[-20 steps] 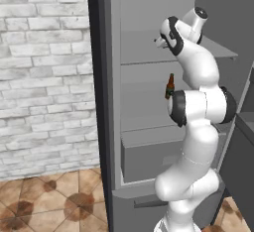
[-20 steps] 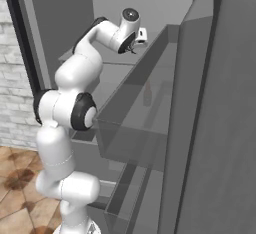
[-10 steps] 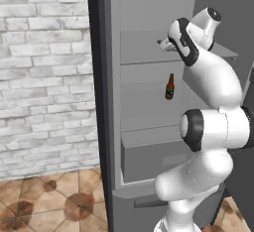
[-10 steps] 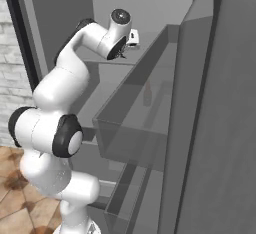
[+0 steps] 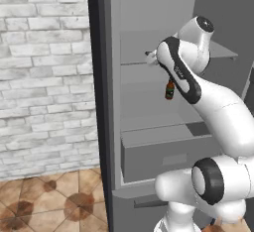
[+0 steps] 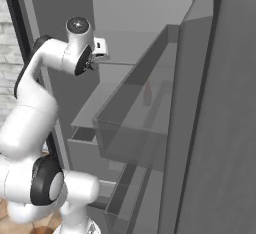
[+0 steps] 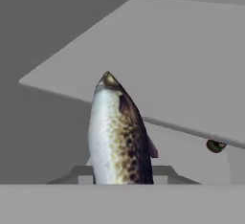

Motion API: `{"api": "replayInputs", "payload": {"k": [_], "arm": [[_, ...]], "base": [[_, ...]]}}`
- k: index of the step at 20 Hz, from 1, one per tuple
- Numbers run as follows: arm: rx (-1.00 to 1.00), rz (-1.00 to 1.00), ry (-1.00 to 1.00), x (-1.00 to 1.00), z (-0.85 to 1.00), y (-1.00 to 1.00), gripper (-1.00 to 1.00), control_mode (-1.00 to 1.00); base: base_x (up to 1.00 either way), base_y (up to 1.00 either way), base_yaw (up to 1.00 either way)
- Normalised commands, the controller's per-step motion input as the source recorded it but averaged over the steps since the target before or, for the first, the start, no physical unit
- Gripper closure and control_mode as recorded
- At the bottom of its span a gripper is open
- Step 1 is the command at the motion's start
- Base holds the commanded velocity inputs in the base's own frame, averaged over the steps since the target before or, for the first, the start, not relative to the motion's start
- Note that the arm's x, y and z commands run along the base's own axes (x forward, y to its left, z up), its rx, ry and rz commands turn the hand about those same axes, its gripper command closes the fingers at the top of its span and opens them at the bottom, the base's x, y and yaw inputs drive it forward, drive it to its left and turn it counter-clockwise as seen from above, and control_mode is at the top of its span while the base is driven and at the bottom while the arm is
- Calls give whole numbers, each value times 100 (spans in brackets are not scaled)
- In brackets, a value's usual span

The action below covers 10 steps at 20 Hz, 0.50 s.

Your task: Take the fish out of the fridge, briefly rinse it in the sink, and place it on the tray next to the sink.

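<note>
Brick wall (image 5: 44,72): stood at the far left of the left base view, beside the fridge (image 5: 106,127), whose door stood open.
Fish (image 7: 119,137): seen in the hand view; long axis ran up and down that view, pointed head uppermost and away from the camera, pale side to the left, dark speckled side to the right.
Fish, position: raised in front of the edge of a flat grey shelf (image 7: 158,60) inside the fridge; touching no shelf that could be seen.
Fish, relative to gripper: rose straight from the bottom middle of the hand view, where the finger tips would sit; tail end cut off there.
Gripper (image 5: 151,57): fingers well apart, with the fish's body between them; finger tips hidden behind the fish, so contact itself could not be made out, though the fish appeared held by its tail end.
Bottle (image 5: 169,89): small, dark, upright on the shelf below the hand, well apart from the fish.
Drawer (image 5: 163,149): sat pulled partly out at the fridge bottom.
Door bin (image 6: 135,128): translucent; bottle showed faintly through it.
</note>
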Motion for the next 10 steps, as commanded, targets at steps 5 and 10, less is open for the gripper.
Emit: {"api": "replayInputs", "payload": {"k": [5,10], "arm": [[-31,0,13,-100,-76,97,100,-100],[-25,0,16,-100,-91,65,100,-100]], "base": [[0,0,0],[0,0,0]]}}
